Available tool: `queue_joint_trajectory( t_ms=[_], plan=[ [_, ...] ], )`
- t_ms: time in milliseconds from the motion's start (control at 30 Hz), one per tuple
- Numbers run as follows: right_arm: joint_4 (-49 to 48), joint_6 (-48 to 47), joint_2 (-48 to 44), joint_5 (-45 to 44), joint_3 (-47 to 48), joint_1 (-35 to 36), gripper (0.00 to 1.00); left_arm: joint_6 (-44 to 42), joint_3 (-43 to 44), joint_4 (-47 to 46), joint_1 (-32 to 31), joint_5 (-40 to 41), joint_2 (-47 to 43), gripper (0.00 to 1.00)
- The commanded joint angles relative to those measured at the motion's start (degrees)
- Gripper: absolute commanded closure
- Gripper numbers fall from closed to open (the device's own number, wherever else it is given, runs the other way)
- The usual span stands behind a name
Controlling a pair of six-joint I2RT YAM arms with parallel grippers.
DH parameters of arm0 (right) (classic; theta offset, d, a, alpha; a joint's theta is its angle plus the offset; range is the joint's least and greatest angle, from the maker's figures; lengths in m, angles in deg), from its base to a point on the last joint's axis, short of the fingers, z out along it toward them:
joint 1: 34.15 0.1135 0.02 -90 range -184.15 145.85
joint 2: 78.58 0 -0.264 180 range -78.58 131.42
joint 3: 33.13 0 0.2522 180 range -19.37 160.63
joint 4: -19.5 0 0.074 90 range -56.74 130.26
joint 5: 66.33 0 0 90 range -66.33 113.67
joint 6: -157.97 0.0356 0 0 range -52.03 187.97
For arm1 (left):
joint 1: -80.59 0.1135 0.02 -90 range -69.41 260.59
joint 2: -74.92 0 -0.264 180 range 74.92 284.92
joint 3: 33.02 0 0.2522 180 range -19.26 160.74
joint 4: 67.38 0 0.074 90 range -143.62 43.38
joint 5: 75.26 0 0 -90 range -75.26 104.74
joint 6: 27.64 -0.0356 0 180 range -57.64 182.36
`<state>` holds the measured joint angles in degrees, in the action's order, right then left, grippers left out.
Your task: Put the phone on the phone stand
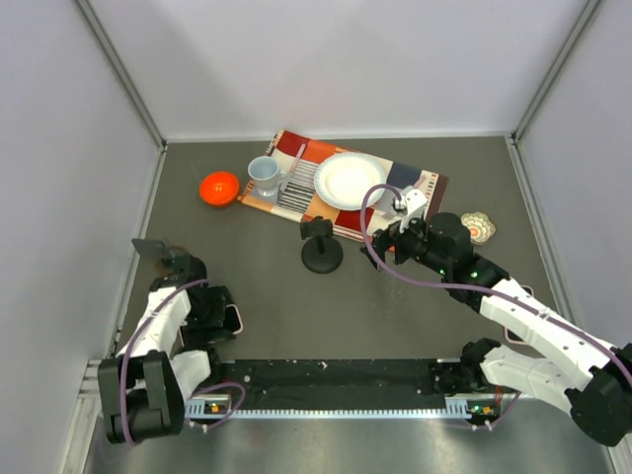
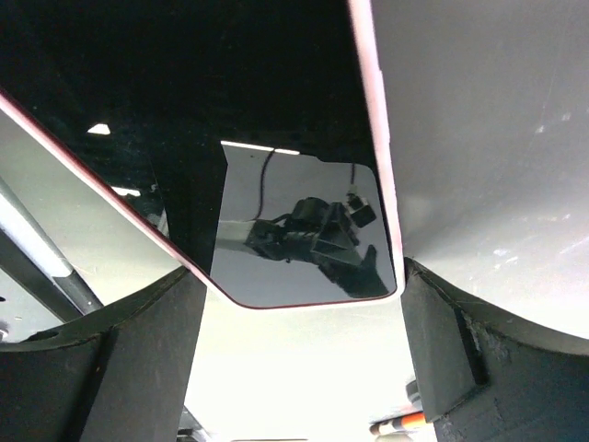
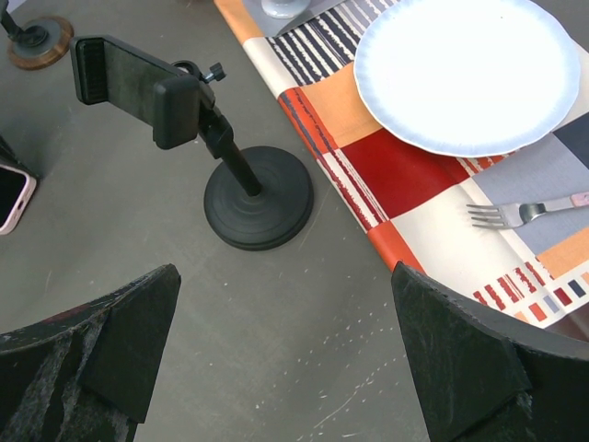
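Note:
The phone point(image 2: 276, 138) has a black screen and a pink case. Its lower end sits between my left gripper's point(image 2: 294, 276) fingers point(image 2: 138, 359), which touch its two edges. In the top view the left gripper point(image 1: 219, 318) is low at the front left, with the phone's pink edge point(image 1: 235, 318) beside it. The phone's corner also shows in the right wrist view point(image 3: 11, 198). The black phone stand point(image 1: 321, 247) stands upright mid-table, with a round base point(image 3: 258, 198) and a clamp head point(image 3: 138, 78). My right gripper point(image 1: 383, 247) is open and empty, just right of the stand point(image 3: 283, 285).
A patterned placemat point(image 1: 415, 188) at the back holds a white plate point(image 1: 351, 180), a fork point(image 3: 525, 214) and a blue cup point(image 1: 263, 176). An orange bowl point(image 1: 219, 188) sits left of it. A small round object point(image 1: 480, 227) lies at the right. Walls close in on both sides.

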<state>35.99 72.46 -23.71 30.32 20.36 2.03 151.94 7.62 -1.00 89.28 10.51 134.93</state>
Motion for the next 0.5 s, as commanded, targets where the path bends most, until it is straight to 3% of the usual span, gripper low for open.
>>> queue_joint_trajectory(
  t_ms=[0, 67, 300, 467],
  plan=[
    [-2.3, -0.4, -0.8, -0.6, -0.2, -0.5, 0.01, -0.1, -2.1, -0.7, -5.7, -2.1, -3.6, 1.0],
    [-2.3, -0.4, -0.7, -0.9, -0.2, -0.5, 0.01, 2.2, -1.4, -0.7, -8.4, -1.7, -4.9, 1.0],
    [-2.3, -0.1, 0.0, -0.6, -0.3, -0.4, 0.01, 6.2, 4.3, -1.5, -31.6, 3.8, 0.1, 1.0],
    [-1.1, 3.4, 0.1, 0.1, 0.4, -0.5, 0.01, -0.4, 12.0, -6.6, -44.9, 13.9, 8.0, 1.0]
  ],
)
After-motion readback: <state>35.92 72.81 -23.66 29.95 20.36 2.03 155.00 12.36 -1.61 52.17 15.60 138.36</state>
